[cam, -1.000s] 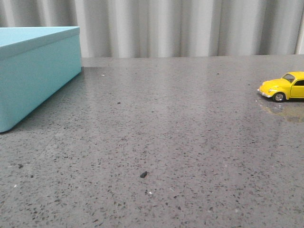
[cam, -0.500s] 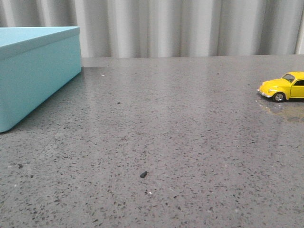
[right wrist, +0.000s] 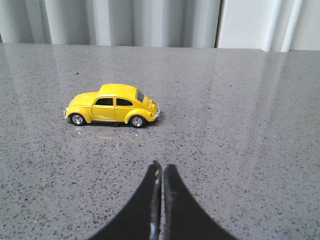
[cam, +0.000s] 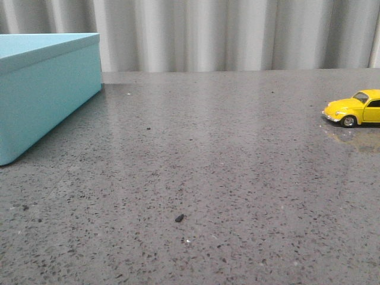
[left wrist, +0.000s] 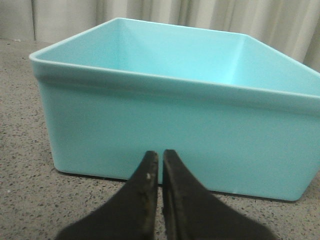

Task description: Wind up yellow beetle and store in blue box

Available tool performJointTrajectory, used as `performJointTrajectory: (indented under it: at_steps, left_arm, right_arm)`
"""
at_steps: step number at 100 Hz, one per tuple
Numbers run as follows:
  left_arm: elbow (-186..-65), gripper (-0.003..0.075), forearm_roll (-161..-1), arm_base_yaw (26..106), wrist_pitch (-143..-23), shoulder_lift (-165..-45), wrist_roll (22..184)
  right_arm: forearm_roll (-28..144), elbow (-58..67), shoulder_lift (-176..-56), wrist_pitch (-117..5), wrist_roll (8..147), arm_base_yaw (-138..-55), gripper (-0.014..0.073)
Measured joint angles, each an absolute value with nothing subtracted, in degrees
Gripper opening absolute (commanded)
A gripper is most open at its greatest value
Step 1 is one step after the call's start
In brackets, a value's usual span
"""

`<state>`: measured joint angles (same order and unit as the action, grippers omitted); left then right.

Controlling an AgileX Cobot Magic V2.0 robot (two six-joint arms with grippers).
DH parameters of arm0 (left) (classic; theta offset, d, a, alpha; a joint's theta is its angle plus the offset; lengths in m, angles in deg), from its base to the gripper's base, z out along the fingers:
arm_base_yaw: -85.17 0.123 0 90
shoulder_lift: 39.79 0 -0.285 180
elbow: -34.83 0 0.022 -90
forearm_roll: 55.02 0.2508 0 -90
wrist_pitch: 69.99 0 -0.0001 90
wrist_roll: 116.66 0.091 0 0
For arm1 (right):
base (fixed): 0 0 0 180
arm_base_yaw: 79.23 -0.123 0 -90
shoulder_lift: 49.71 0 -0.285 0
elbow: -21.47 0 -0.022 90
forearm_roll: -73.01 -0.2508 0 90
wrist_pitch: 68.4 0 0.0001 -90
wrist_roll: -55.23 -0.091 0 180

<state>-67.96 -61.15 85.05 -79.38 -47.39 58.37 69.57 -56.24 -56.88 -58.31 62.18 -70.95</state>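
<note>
Front view shows only the yellow beetle [cam: 356, 107] far right and the blue box [cam: 41, 89] far left on the table [cam: 208, 178]. Wrist views add both arms: left gripper [left wrist: 160, 167] closed facing the box, right gripper [right wrist: 162, 175] closed, empty, near the beetle.

Glossy yellow beetle [right wrist: 112, 105], matte smooth blue box [left wrist: 165, 120], polished speckled stone table [cam: 237, 178].

Table [cam: 237, 178] in front of me: grey stone-look top w/ dark & white speckles, glossy enough to throw soft pale streaks of reflected light. A small dark crumb [cam: 179, 218] lies near the front, a few tinier specks farther back. Behind the table's far edge hangs a pale grey-white curtain [cam: 237, 32] w/ vertical folds, spanning the whole width. Light is even, diffuse, no hard shadows.
</note>
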Motion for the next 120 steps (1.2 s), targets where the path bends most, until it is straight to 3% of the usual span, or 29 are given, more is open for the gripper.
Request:
performJointTrajectory:
  at_steps: [85, 120]
  left_arm:
    - [-68.1, -0.0021, -66.7, 85.0, -73.8, -47.4, 58.4]
    - [-78.3, -0.0021, -64.2, 85.0, -78.2, -55.5, 58.4]
  right_arm:
    - [69.5, -56.2, -56.9, -60.5, 62.1, -71.0, -0.0061]
    - [69.3, -42.0, -68.9, -50.4, 62.1, -71.0, -0.0061]
